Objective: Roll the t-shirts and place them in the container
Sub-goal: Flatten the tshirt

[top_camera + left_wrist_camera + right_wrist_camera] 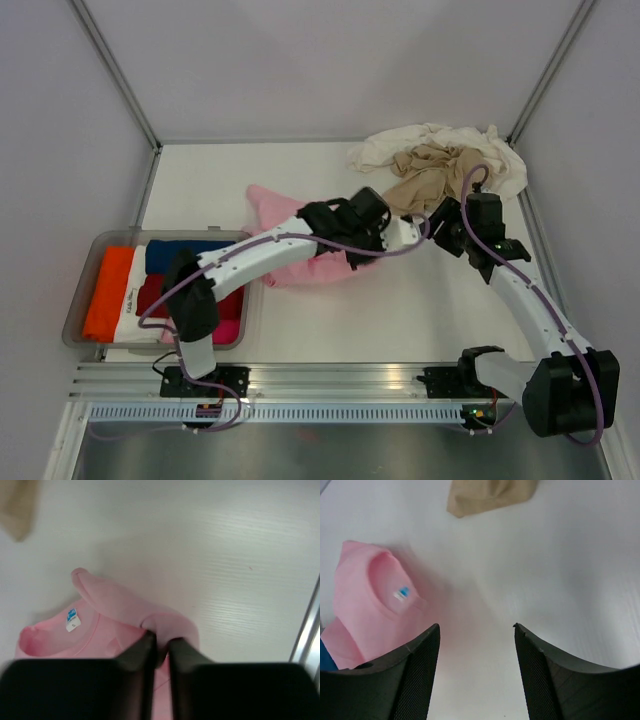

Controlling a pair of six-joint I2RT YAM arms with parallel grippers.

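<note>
Mid table point(400, 305): pink t-shirt point(272, 205), kinda bunched up
left gripper point(160, 641): clamped on its fold
right gripper point(476, 628): jaws wide apart

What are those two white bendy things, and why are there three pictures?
They are robot arms, the left arm and the right arm, bolted to a table. The big picture looks down from above; the other two come from a small camera on each wrist. On the table lie a pink t-shirt, a tan t-shirt, a cream-white t-shirt and a clear tray of folded clothes. The left gripper is pinched shut on a fold of the pink t-shirt. The right gripper is open and holds nothing.
</note>
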